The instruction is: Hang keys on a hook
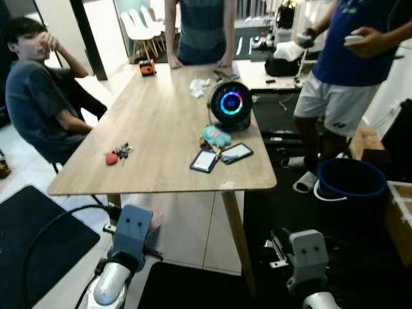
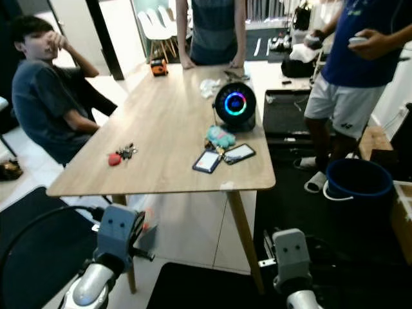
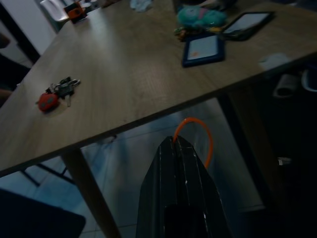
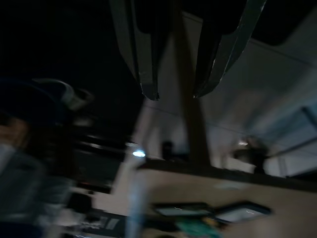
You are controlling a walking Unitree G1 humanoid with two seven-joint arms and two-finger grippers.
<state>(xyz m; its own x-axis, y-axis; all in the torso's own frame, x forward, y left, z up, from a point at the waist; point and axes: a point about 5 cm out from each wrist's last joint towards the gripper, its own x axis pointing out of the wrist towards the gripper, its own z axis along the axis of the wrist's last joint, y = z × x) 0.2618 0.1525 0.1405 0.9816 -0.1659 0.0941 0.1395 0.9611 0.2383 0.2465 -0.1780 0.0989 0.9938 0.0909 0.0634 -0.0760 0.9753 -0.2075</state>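
Left eye view: a long wooden table (image 1: 161, 122) runs up the middle of the frame, and the bunch of keys (image 1: 122, 152) with its red fob (image 1: 111, 158) lies flat on it at the centre left, near the table's left edge and well apart from the other items. At the centre right of the tabletop sit a dark blue card holder (image 1: 205, 161) and a phone (image 1: 236, 153) just beside each other, with a teal plush toy (image 1: 215, 136) directly above them and a round black speaker with a glowing ring (image 1: 230, 103) above that. A crumpled white tissue (image 1: 199, 85) and a small orange tape measure (image 1: 147, 67) lie in the upper part of the frame. A seated person (image 1: 38, 96) is at the upper left, one stands at the far end of the table (image 1: 203, 29), and another stands at the upper right (image 1: 347, 64) beside a dark blue bucket (image 1: 351, 183) on the floor. Both silver arms hang low at the bottom of the frame, below the table's near edge. In the left wrist view the left gripper (image 3: 177, 144) has its black fingers pressed together, with an orange loop (image 3: 195, 136), possibly a cable, curving by the tips; the keys lie at the left of that frame. The right wrist view is dark and blurred, but the right gripper (image 4: 174, 91) appears spread, with a table leg (image 4: 190, 119) seen between its fingers.
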